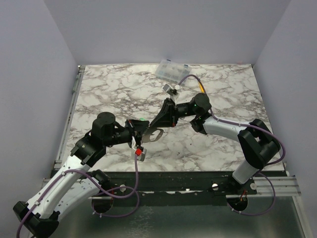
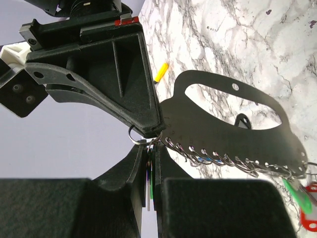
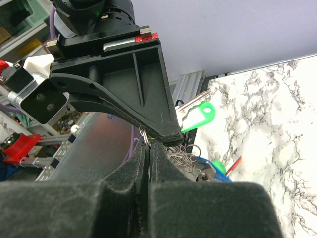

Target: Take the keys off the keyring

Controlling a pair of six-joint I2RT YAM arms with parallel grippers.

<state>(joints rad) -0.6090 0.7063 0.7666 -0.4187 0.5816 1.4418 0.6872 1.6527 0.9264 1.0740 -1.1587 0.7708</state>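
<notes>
- The keyring (image 2: 218,129), a flat dark D-shaped plate with a long cut-out and a row of small wire rings along one edge, hangs in the air over the near middle of the marble tabletop (image 1: 109,94), between the two arms.
- The left pincer (image 2: 151,153) reaches in from the near left. Its fingers are almost together and pinch a thin flat piece seen edge-on with a green side, which looks like the green-tagged key (image 3: 198,116).
- The right pincer (image 3: 148,148) comes in from the far right, with its fingers pressed tight together. A small wire ring (image 2: 134,135) sits right at their tip; I cannot tell whether it is actually nipped.
- The two pincer tips meet nose to nose, touching or nearly so, just left of the keyring's end.
- More keys (image 1: 139,152) dangle below the plate on its far-left side; a bit of green shows from above, and blue, green and red show in the right wrist view.
- A yellow key (image 1: 200,88) lies loose on the tabletop, just beyond the right arm and well apart from the keyring.
- A clear compartment box (image 1: 171,71) stands at the far edge, with a small pale item (image 1: 171,89) just near of it.
</notes>
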